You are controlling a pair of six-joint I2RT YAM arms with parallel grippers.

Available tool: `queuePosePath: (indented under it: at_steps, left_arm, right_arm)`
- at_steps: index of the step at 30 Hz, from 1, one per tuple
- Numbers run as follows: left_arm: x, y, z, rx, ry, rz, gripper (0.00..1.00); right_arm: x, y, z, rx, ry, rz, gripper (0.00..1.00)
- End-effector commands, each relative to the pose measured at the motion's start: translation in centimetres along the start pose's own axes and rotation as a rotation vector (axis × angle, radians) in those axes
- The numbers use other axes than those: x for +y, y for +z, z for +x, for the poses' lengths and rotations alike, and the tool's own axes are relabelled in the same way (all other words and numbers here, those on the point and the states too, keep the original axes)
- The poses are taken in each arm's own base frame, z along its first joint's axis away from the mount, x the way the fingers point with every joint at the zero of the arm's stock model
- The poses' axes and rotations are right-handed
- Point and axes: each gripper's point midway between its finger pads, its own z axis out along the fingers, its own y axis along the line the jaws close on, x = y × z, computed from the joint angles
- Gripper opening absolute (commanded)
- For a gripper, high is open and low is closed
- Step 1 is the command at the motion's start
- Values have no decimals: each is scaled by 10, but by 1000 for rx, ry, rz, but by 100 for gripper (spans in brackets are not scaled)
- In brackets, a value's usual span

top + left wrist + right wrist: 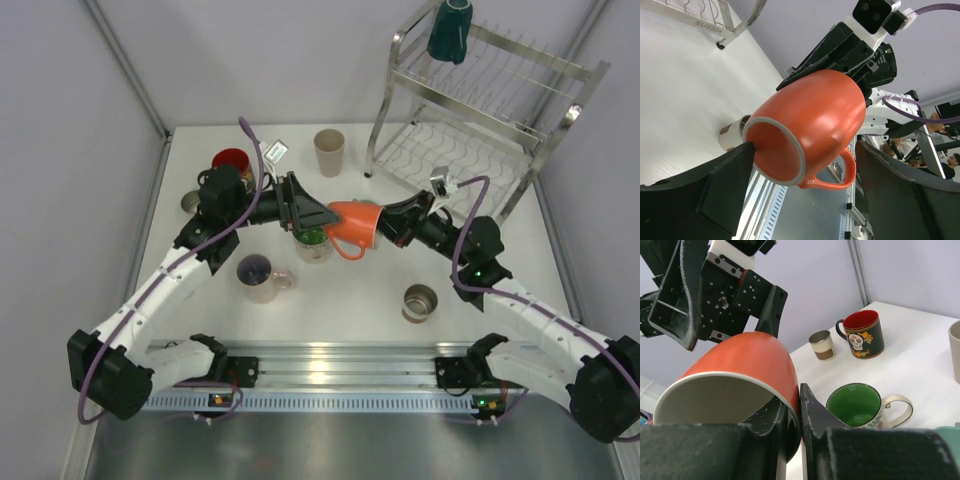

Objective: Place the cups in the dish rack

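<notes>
An orange mug hangs on its side in mid-air above the table's middle. My right gripper is shut on its wall at the mouth, one finger inside and one outside. My left gripper is open, its fingers spread either side of the mug's base; the left finger touches the base edge. The orange mug has its handle pointing down. A dark teal cup sits upside down on the top tier of the dish rack.
On the table stand a green-lined mug right below the orange mug, a pinkish mug, a steel cup, a beige cup, a red mug and a small white-and-brown cup.
</notes>
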Motion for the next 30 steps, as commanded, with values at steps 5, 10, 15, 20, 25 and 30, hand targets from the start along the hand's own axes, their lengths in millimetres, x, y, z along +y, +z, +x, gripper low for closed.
queuePosePath:
  at_steps: [5, 10, 15, 20, 25, 30]
  left_arm:
    - [-28, 1, 5, 40, 28, 155, 95]
    - [-25, 2, 13, 101, 7, 176, 97]
    - [-23, 2, 17, 113, 27, 182, 98]
    - [-18, 3, 18, 124, 48, 160, 98]
    - [-8, 5, 13, 136, 109, 85, 98]
    - [-3, 4, 6, 141, 109, 20, 98]
  right_arm:
    - [51, 10, -50, -134, -121, -249, 0]
    - [56, 11, -55, -149, -137, -280, 0]
    - [62, 11, -57, -144, -151, -309, 0]
    - [65, 9, -58, -143, -153, -313, 0]
    - [67, 5, -62, -140, -179, -304, 0]
    - [69, 5, -63, -133, -185, -306, 0]
